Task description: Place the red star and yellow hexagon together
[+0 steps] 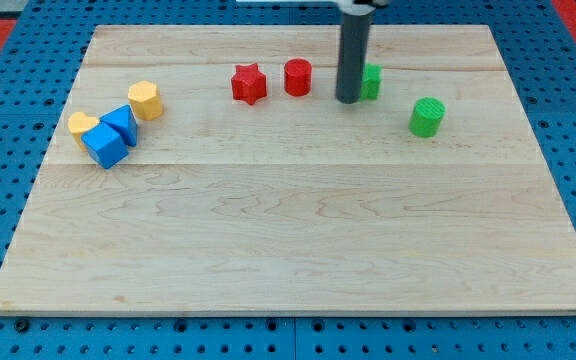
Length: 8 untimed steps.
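Not begun: red star [249, 84] and yellow hexagon [145, 100] sit well apart; my tip [348, 99] is beside a green block [370, 81]; no pincer here to judge

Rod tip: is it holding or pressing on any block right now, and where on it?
Nothing is held. My tip stands just left of a partly hidden green block; contact cannot be told. The red star and yellow hexagon lie apart, untouched.
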### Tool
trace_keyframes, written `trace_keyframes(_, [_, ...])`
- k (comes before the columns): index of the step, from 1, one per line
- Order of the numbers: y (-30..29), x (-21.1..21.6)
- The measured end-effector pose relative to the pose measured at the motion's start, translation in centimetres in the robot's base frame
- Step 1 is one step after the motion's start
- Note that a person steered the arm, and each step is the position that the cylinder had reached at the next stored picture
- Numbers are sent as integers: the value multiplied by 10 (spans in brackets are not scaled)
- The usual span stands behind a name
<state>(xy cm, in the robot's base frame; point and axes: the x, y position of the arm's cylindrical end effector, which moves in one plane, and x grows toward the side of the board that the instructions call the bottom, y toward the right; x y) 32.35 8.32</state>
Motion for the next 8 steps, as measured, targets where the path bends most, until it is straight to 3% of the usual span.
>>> trace_keyframes(1, [11,-16])
trace_keyframes(2, [-33,40])
trace_keyframes(3, [-104,69])
trace_keyframes(4, [-145,59])
trace_keyframes(5, [-150,33])
trace_keyframes(6, [-158,-19])
trace_keyframes(7, [-212,-33])
trace_keyframes(8, [-258,-20])
